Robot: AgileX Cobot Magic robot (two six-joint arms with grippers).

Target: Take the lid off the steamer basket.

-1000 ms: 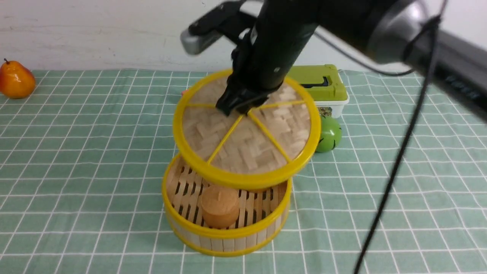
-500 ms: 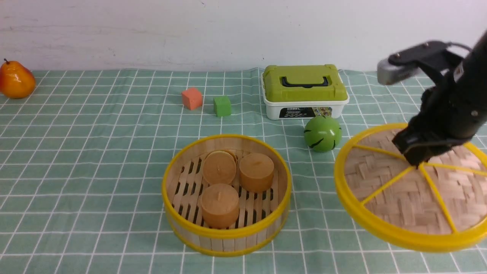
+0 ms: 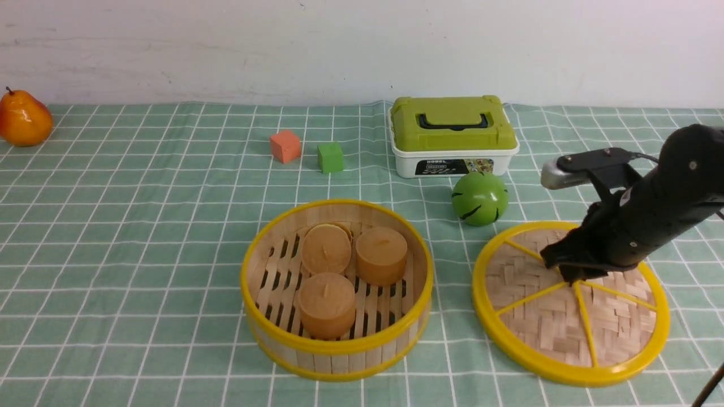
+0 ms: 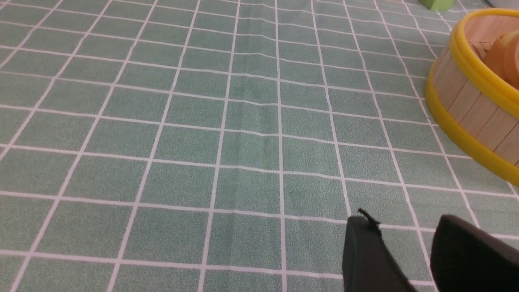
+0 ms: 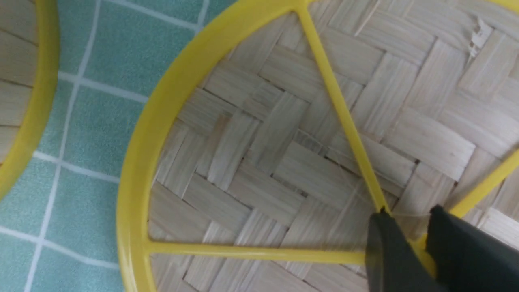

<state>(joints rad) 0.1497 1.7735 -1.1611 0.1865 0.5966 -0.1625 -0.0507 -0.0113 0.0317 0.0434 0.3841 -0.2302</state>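
Note:
The steamer basket (image 3: 336,345) stands uncovered at the front centre of the checked cloth, with three brown round cakes (image 3: 327,302) on its slatted floor. Its wall also shows in the left wrist view (image 4: 466,101). The lid (image 3: 565,316) lies flat on the cloth just to the basket's right. My right gripper (image 3: 571,277) reaches down onto the lid's centre. In the right wrist view its fingers (image 5: 409,213) sit on either side of the yellow centre where the strips meet (image 5: 423,247), shut on it. My left gripper (image 4: 405,221) hovers open over bare cloth left of the basket, holding nothing.
A green ball (image 3: 479,198) sits just behind the lid. A white box with a green top (image 3: 454,133) stands further back. An orange cube (image 3: 285,146) and a green cube (image 3: 330,157) lie behind the basket. A pear (image 3: 24,118) rests at the far left.
My right arm carried the lid from above the basket over to the right and lowered it flat onto the cloth. The basket's inside is now in full view.

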